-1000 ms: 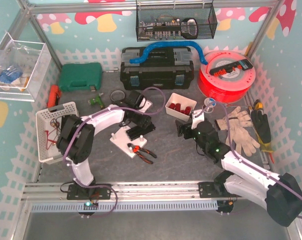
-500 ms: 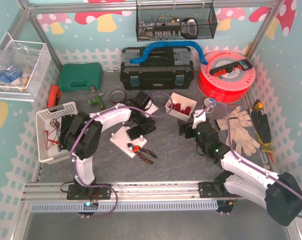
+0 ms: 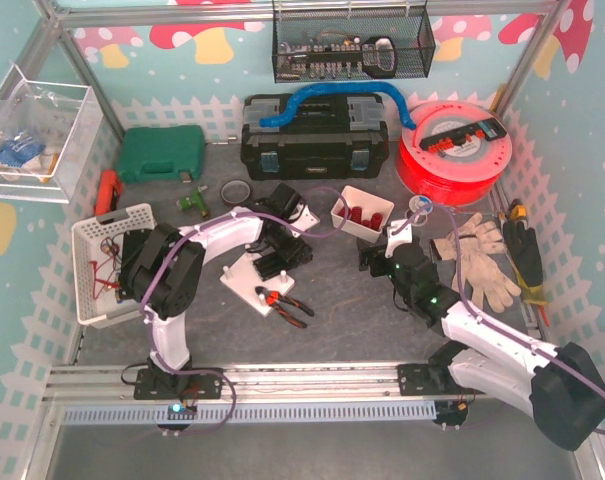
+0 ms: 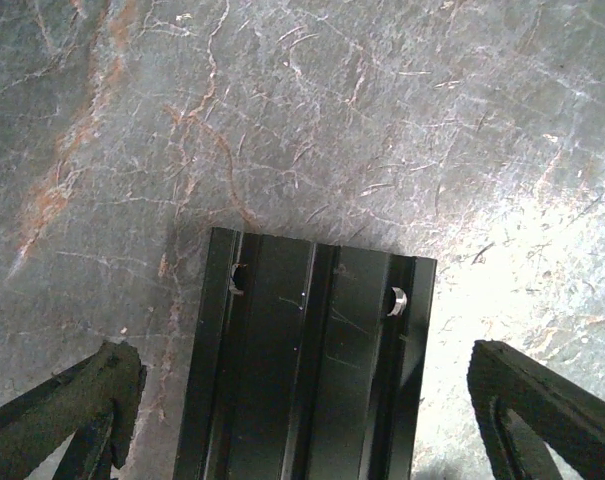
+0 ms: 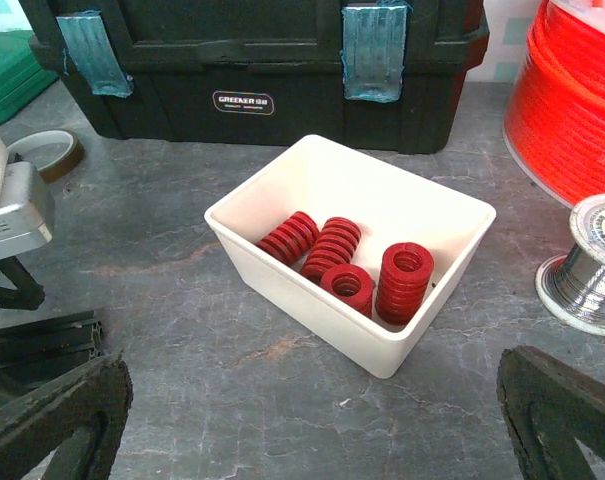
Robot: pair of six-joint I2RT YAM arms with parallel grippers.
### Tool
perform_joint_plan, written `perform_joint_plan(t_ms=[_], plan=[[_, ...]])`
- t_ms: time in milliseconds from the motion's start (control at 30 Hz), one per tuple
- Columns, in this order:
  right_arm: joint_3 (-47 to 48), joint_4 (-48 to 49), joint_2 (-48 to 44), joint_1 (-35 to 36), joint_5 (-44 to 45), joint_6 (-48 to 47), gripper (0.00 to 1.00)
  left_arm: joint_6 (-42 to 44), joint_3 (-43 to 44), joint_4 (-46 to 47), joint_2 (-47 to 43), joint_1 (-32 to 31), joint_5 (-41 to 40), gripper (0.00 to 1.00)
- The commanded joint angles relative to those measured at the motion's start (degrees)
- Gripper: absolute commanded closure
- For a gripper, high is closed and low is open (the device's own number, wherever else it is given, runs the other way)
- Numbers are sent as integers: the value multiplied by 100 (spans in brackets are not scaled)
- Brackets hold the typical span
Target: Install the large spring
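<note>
On the grey table just ahead of the right gripper (image 5: 307, 425), a white bin (image 5: 282, 205) holds four red springs (image 5: 402, 282): two stand on end at the near right wall and two lie on their sides beside them. I cannot tell which one is the large spring. None of them is held. The right gripper's fingers (image 5: 57, 420) are spread wide at the two lower corners of the right wrist view, with only bare table between them. The bin sits in front of a black toolbox (image 5: 252, 60), with a spool of wire (image 5: 594, 262) just to its right. In the left wrist view the left gripper (image 4: 302, 410) is also spread wide and grips nothing. A black slotted rail (image 4: 307, 360) lies between its fingers (image 4: 77, 415), with a gap on each side. From above, the left gripper (image 3: 282, 236) hangs over the table just beyond a white base plate (image 3: 244, 282), and pliers (image 3: 282, 303) lie on the plate's near end.
</note>
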Motion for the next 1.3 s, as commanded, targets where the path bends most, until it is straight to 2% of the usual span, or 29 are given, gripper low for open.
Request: perform_joint_plan(t_ms=[0,167,433,667,900,1133,1267], plan=[[63,71,75,33,145,48,1,247,-36,-119,107,-24,103,11],[48,75,69,38,179,48,1,326,14,-116,261,-24,-86,12],[50,69,60,33,196,48,1,406,30,-113,408,-24,-228,18],[45,82,57,33,242,57,1,528,44,-117,328,0,35,37],[26,84,52,35,318,70,2,595,275,-168,180,9,-150,54],[21,103,90,35,332,74,2,670,700,-177,-128,11,-402,63],[29,84,105,33,318,81,2,1278,1194,-163,-89,24,-716,71]])
